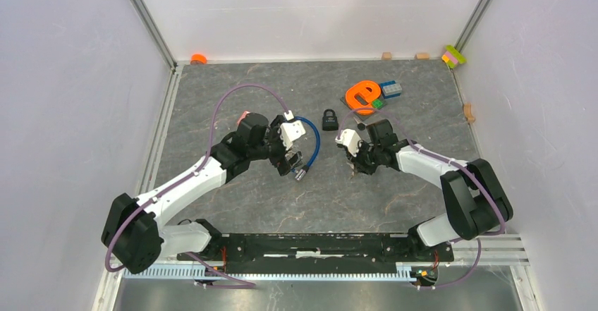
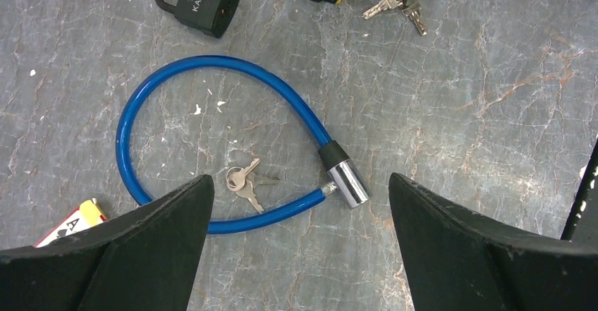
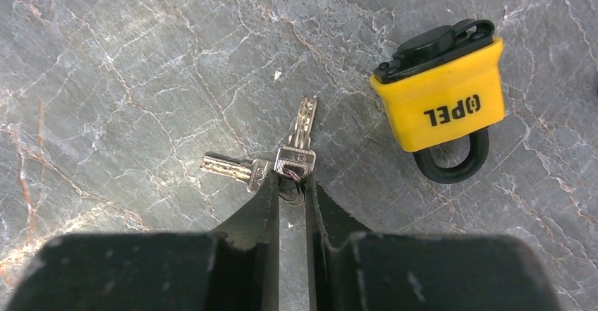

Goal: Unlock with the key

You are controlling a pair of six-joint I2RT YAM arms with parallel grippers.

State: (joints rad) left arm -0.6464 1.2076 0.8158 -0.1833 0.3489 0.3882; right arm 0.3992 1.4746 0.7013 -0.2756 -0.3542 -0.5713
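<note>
At the far left of the left wrist view, a small red, white and yellow object lies on the grey marbled table (image 1: pixel 233 92), partly hidden behind one finger. The left gripper (image 2: pixel 300 184) hovers above the table with its fingers spread wide and nothing between them.

Under it lies the blue cable lock (image 2: pixel 130 131), curled into a loop whose two ends meet at the chrome barrel (image 2: pixel 349 183). A pair of small keys (image 2: pixel 243 180) rests inside the loop, apart from the cable. Just beyond the loop the black padlock (image 2: pixel 201 2), marked KAILING, lies flat.

To the right of that is the yellow padlock (image 3: pixel 444 99), marked OPEL. It lies flat, with a black shackle at one end and a black cap at the other.

The right gripper (image 3: pixel 293 184) has its fingers pressed almost together, pinching the ring of the key bunch (image 3: pixel 296 149). Two keys fan out past the fingertips, one pointing ahead and one off to the side. The bunch is just beside the yellow padlock and not touching it. Whether the keys rest on the table or hang just above it I cannot tell.

Further right, near the back, an orange curled plastic piece (image 1: pixel 362 94) sits beside a blue brick (image 1: pixel 391 89) and a green brick (image 1: pixel 378 104).
</note>
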